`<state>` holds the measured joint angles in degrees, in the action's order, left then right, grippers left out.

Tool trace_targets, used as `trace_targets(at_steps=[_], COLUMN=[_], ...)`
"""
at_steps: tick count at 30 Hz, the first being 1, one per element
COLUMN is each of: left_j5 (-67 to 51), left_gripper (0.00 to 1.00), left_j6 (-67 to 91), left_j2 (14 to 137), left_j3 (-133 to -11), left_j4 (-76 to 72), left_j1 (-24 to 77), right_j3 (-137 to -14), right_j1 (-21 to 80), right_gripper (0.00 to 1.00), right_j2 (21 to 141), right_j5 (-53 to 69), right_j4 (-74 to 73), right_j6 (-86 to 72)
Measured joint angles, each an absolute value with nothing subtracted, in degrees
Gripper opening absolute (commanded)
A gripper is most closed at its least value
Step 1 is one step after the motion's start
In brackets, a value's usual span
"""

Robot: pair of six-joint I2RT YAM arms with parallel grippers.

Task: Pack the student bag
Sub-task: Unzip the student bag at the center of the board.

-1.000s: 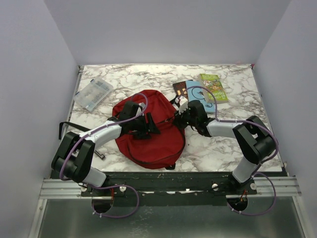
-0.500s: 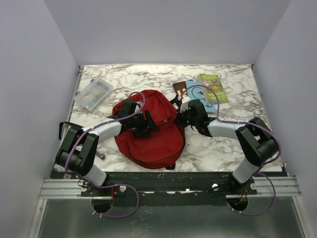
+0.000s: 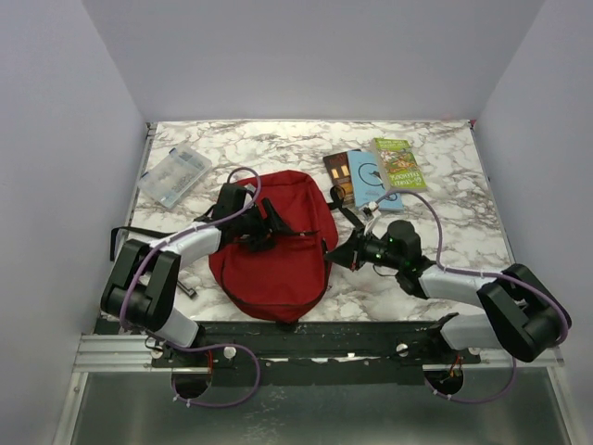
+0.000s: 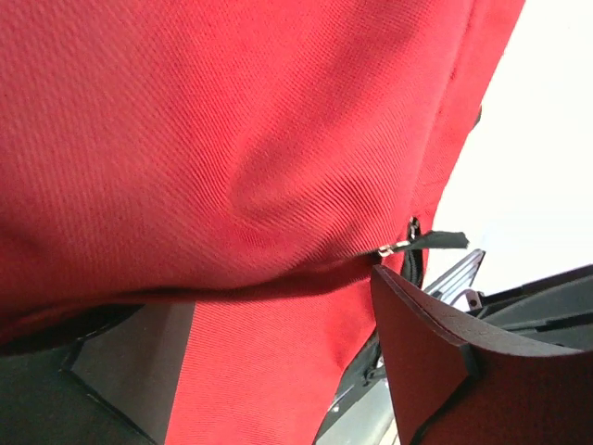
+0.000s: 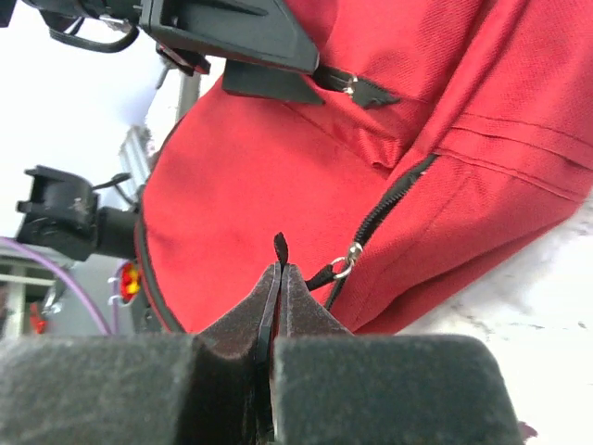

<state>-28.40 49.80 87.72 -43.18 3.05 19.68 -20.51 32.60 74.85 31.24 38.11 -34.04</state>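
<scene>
The student bag (image 3: pixel 271 252), a dark red backpack, lies in the near middle of the marble table. My left gripper (image 3: pixel 268 227) sits on its upper middle, its fingers (image 4: pixel 434 357) open around a raised fold of red fabric (image 4: pixel 278 362). It also shows in the right wrist view (image 5: pixel 243 46), next to a second zipper pull. My right gripper (image 3: pixel 339 257) is at the bag's right edge, shut on the black zipper pull tab (image 5: pixel 281 248). The tab's metal ring (image 5: pixel 351 252) joins the black zipper (image 5: pixel 391 204), which curves up the bag's side (image 5: pixel 278 176).
A clear plastic case (image 3: pixel 174 175) lies at the back left. A brown book (image 3: pixel 339 169), a blue one (image 3: pixel 372 182) and a green one (image 3: pixel 400 164) lie at the back right. A black strap (image 3: pixel 139 232) trails left of the bag.
My right gripper has drawn back toward the near right with the zipper tab, and its arm now lies low. The bag and my left gripper have shifted a little left.
</scene>
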Motion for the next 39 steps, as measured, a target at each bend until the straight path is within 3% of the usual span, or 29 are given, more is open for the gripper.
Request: trace_targets(at_steps=[6, 10, 19, 22, 29, 32, 36, 39], left_j5=[-24.88, -18.92, -5.87, -3.31, -3.55, -6.09, -9.06, -9.52], left_gripper=[0.79, 0.78, 0.83, 0.72, 0.0, 0.0, 0.0, 0.0], left_j6=[47.18, 43.46, 37.32, 35.57, 34.35, 34.52, 35.94, 37.01], left_j2=[80.05, 77.34, 95.37, 104.18, 116.66, 118.39, 118.17, 116.97], left_j3=[-41.85, -47.46, -73.01, -81.17, -87.83, -89.76, -89.8, -89.54], left_j4=[6.02, 13.58, 29.45, 33.78, 38.13, 39.13, 36.99, 35.35], left_j1=[25.23, 32.03, 36.1, 37.58, 35.97, 33.08, 29.41, 27.11], right_j3=[-19.92, -20.53, -20.53, -20.84, -21.67, -19.44, -15.16, -9.52], right_j1=[32.6, 32.56, 32.56, 32.56, 32.58, 33.93, 43.03, 47.42], right_gripper=[0.01, 0.01, 0.01, 0.01, 0.01, 0.01, 0.01, 0.01], right_j2=[79.88, 81.38, 81.56, 81.58, 79.81, 77.67, 76.18, 76.16], right_j5=[35.66, 37.17, 37.39, 37.28, 36.71, 35.88, 33.95, 34.0], right_j4=[47.97, 49.91, 49.98, 48.1, 40.6, 40.18, 41.36, 49.04], right_j6=[-36.99, -35.88, -32.71, -30.5, -25.71, -25.65, -27.79, -34.26])
